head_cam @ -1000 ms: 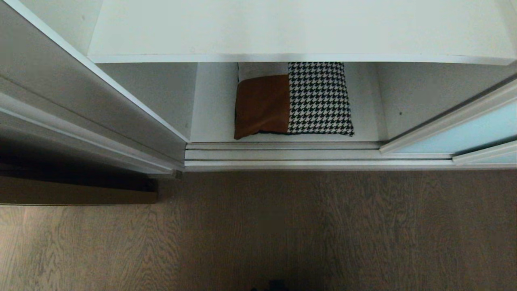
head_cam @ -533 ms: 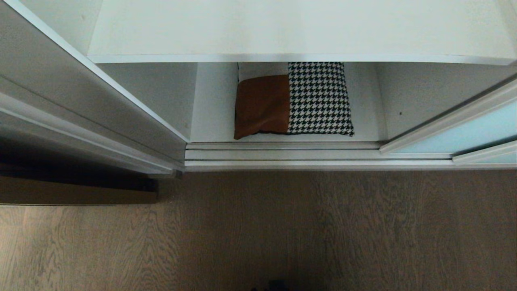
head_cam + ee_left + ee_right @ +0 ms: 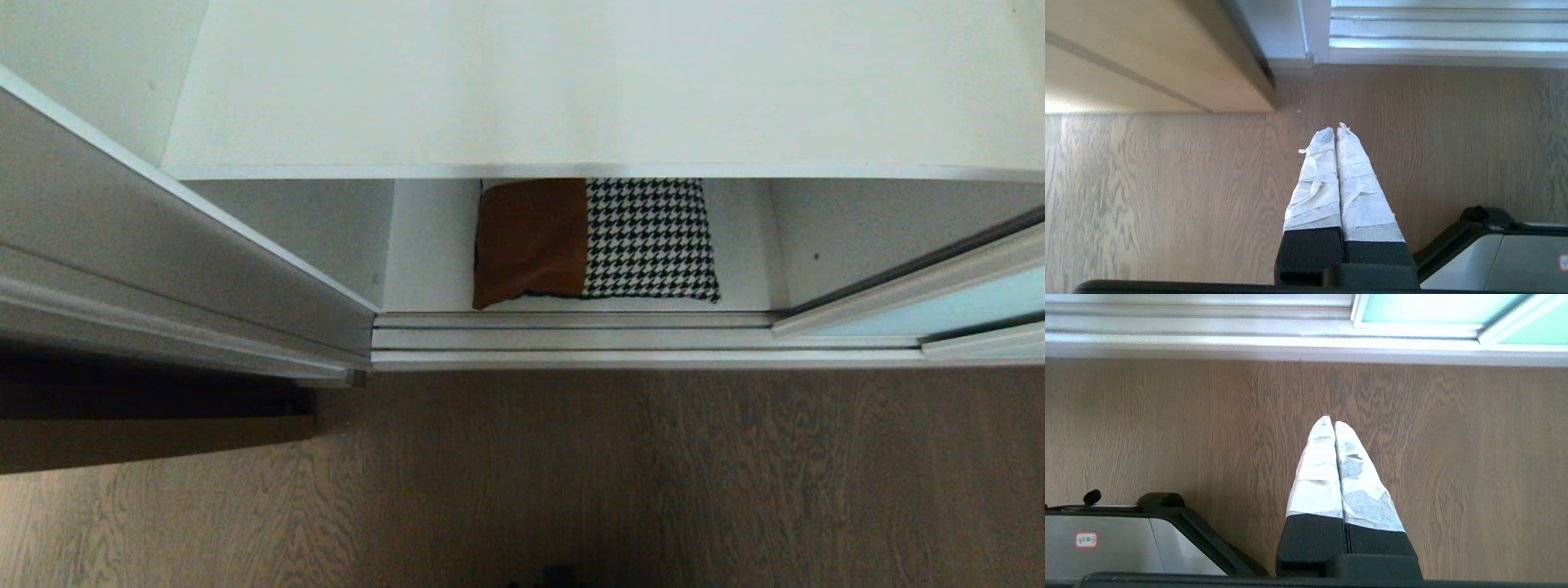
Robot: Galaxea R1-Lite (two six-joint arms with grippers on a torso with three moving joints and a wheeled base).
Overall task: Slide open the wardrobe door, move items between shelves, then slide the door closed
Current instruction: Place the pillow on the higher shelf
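The cushion [image 3: 592, 241], tan-brown leather beside black-and-white houndstooth, lies flat on the lowest white shelf [image 3: 429, 245] of the wardrobe, its back part hidden under the shelf above [image 3: 588, 90]. The sliding wardrobe door [image 3: 939, 304], pale aqua glass in a white frame, stands pushed to the right, leaving the opening free. My left gripper [image 3: 1336, 128] is shut and empty, hanging over the wooden floor short of the wardrobe's bottom rail [image 3: 1445, 45]. My right gripper [image 3: 1331, 422] is likewise shut and empty over the floor, with the aqua door [image 3: 1433, 308] ahead.
The grey wardrobe side panel [image 3: 163, 253] and a tan wooden panel [image 3: 1147, 61] stand at the left. The track rails [image 3: 571, 339] run along the wardrobe's front. Wood floor [image 3: 612, 474] lies before it. My right arm [image 3: 1506, 253] shows beside the left gripper.
The whole head view has shifted: the wardrobe sits lower in the picture and more of the upper shelf's top shows, so the camera moved. The cushion and door kept their places.
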